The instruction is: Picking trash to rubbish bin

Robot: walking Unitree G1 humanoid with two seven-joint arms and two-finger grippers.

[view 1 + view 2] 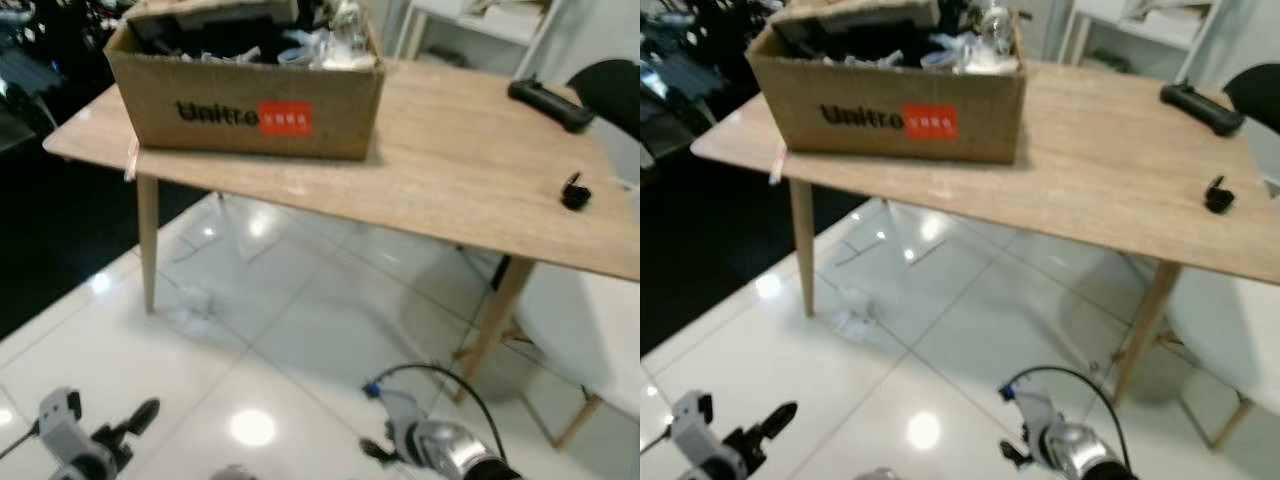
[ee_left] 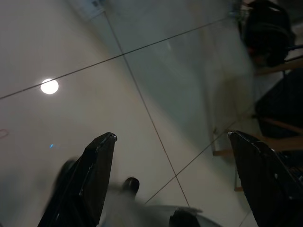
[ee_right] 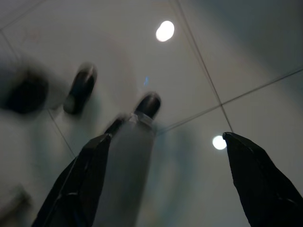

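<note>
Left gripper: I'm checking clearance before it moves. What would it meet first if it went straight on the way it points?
Probably the white tiled floor: the open left gripper points down at bare tiles, nothing between its fingers. Depth is unclear.

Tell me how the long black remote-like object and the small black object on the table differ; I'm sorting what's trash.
The long black remote-like object is an elongated bar lying near the wooden table's far right edge. The small black object is far smaller, compact and rounded, sitting nearer the front edge. Both are black, lie on the tabletop apart from the cardboard box, and neither plainly looks like trash.
</note>
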